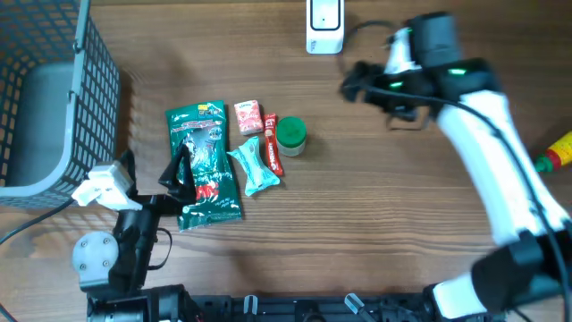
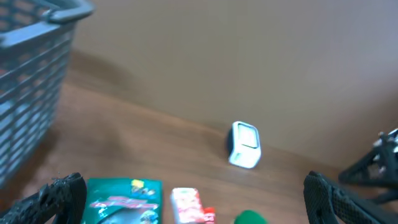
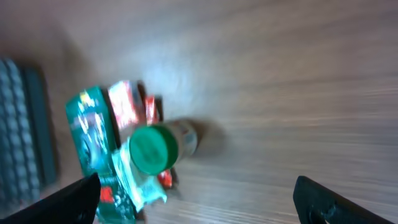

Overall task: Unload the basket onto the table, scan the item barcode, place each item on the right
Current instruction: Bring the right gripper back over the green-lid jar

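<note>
Several items lie together mid-table: a large green packet point(image 1: 207, 134), a small red-and-white packet point(image 1: 248, 116), a red stick point(image 1: 272, 143), a teal packet point(image 1: 255, 167) and a green-lidded jar point(image 1: 290, 136). The white scanner point(image 1: 323, 27) stands at the far edge. My left gripper point(image 1: 183, 172) hovers open over the green packet's near end; in the left wrist view the green packet point(image 2: 124, 202) shows between its fingers point(image 2: 56, 199). My right gripper point(image 1: 357, 85) hangs open, right of the jar and above the table. The jar point(image 3: 155, 146) lies ahead of its empty jaws.
A grey wire basket point(image 1: 54, 98) fills the far left corner. A yellow-and-red object point(image 1: 559, 152) sits at the right edge. The right arm's own cable runs over the arm. Bare wood stretches between the items and the right arm.
</note>
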Robot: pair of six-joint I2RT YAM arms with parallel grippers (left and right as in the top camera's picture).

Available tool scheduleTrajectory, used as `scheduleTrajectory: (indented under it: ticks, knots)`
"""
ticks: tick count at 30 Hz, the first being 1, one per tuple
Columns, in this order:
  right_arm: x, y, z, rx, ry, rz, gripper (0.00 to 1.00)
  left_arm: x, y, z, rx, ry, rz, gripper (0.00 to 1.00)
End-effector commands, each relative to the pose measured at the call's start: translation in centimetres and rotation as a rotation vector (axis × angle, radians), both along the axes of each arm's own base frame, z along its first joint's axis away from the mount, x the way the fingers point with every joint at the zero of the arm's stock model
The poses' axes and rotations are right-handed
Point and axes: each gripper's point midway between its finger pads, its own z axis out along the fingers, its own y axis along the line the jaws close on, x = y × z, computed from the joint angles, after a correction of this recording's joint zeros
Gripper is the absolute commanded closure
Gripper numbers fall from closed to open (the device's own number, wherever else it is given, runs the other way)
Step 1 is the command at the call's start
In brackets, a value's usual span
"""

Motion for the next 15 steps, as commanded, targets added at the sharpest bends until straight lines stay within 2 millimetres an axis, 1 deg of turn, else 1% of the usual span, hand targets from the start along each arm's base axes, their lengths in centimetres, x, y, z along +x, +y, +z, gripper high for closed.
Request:
scheduleTrajectory:
  ticks: [1,4,6,7,10,13,15]
  knots:
    - [-0.6,3.6,-4.1,0.005,0.117,0.009,0.00,0.4,1.4,-1.6,0.014,0.041,0.075,0.00]
    - [-0.9,5.7,-6.2,-0.001,0.155,0.025,0.00,0.6,1.4,-1.9,0.013,0.055,0.075,0.00]
    - [-1.1,6.8,-7.3,-0.004,0.176,0.033,0.00,0.7,1.4,-2.4,0.011,0.075,0.074,0.00]
    - [-1.2,7.1,-7.5,-0.008,0.178,0.034,0.00,0.7,1.4,-2.7,0.010,0.088,0.074,0.00]
    - [-0.9,7.6,-7.6,-0.022,0.155,0.033,0.00,0.5,1.4,-3.6,0.006,0.126,0.074,0.00]
    - [0.1,7.7,-7.3,-0.038,0.111,0.012,0.00,0.3,1.4,-4.6,0.003,0.165,0.073,0.00]
    - [0.6,8.2,-7.2,-0.039,0.079,0.016,0.00,0.1,1.4,-5.3,0.000,0.194,0.072,0.00]
